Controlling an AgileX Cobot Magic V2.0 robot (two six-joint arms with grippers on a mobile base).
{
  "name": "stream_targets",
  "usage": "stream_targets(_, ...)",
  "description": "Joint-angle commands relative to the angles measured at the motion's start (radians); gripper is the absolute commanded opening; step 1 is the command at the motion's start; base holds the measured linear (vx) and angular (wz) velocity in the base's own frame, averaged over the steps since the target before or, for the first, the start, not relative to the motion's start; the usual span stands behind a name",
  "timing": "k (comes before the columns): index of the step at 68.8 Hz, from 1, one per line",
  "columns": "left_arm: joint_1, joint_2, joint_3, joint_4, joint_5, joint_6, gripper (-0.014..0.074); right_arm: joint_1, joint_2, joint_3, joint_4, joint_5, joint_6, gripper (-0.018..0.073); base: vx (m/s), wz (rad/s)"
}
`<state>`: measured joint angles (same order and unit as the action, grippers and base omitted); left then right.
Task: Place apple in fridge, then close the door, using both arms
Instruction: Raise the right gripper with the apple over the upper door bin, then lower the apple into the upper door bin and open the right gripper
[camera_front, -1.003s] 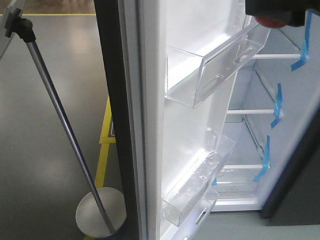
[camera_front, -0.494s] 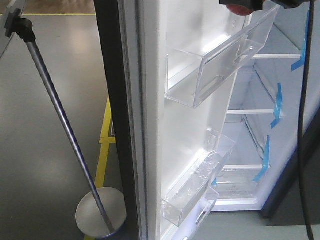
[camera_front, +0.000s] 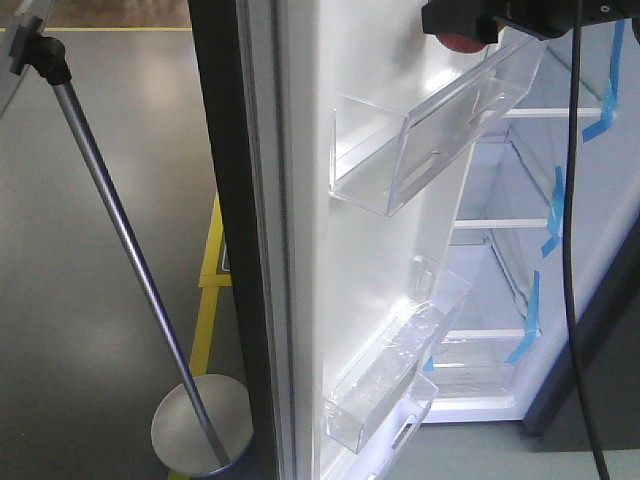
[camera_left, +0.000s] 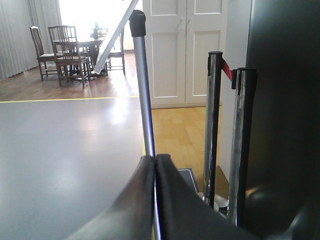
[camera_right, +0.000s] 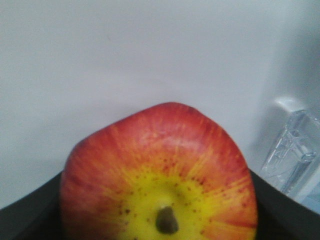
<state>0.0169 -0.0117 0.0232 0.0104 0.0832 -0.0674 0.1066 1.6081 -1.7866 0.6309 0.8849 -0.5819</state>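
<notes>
The red apple (camera_front: 461, 42) hangs at the top of the front view, with my right gripper (camera_front: 468, 22) shut on it. It is in front of the white inside of the open door (camera_front: 360, 250), above the upper clear bin (camera_front: 440, 130). In the right wrist view the apple (camera_right: 160, 175) fills the lower middle, yellow stem dimple toward the camera, black fingers (camera_right: 30, 215) at its sides. The fridge (camera_front: 500, 225) shows its white interior and blue-taped glass shelves to the right. My left gripper (camera_left: 155, 165) is shut and holds nothing, away from the fridge.
A slanted silver pole stand (camera_front: 120, 250) with a round base (camera_front: 195, 425) is left of the door. A black cable (camera_front: 568, 250) hangs down before the fridge interior. A lower door bin (camera_front: 400, 370) juts out. Chrome barrier posts (camera_left: 212, 125) and a dark panel (camera_left: 285, 100) are near my left gripper.
My right gripper has carried the apple leftward along the top of the front view, from before the fridge interior to over the door's upper bin. Its cable now hangs in view.
</notes>
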Motion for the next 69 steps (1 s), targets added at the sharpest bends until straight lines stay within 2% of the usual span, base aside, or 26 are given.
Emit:
stream_targets(1, -0.007, -0.014, -0.016, -0.01, -0.068, -0.001, -0.0006, -0.007, -0.029, -0.029, 0.025, -0.045, 0.0, 0.0473, 0.0, 0.0)
stream_targets(12, -0.007, -0.014, -0.016, -0.01, -0.068, -0.001, -0.0006, -0.007, -0.029, -0.029, 0.025, -0.044, 0.001, 0.0573, 0.0, 0.0)
stream_targets(20, -0.007, -0.014, -0.016, -0.01, -0.068, -0.001, -0.0006, -0.007, -0.029, -0.029, 0.025, -0.043, 0.001, 0.0606, 0.0, 0.0)
stream_targets(38, -0.007, -0.014, -0.016, -0.01, -0.068, -0.001, -0.0006, -0.007, -0.076, -0.029, 0.031, -0.029, 0.011, 0.0596, 0.0, 0.0)
stream_targets(55, -0.007, -0.014, -0.016, -0.01, -0.068, -0.001, -0.0006, -0.007, -0.189, -0.022, 0.03, 0.044, 0.072, 0.0573, 0.0, 0.0)
stream_targets(69, -0.007, -0.014, -0.016, -0.01, -0.068, -0.001, -0.0006, -0.003, -0.345, 0.169, 0.06, 0.015, 0.048, 0.0548, 0.0, 0.0)
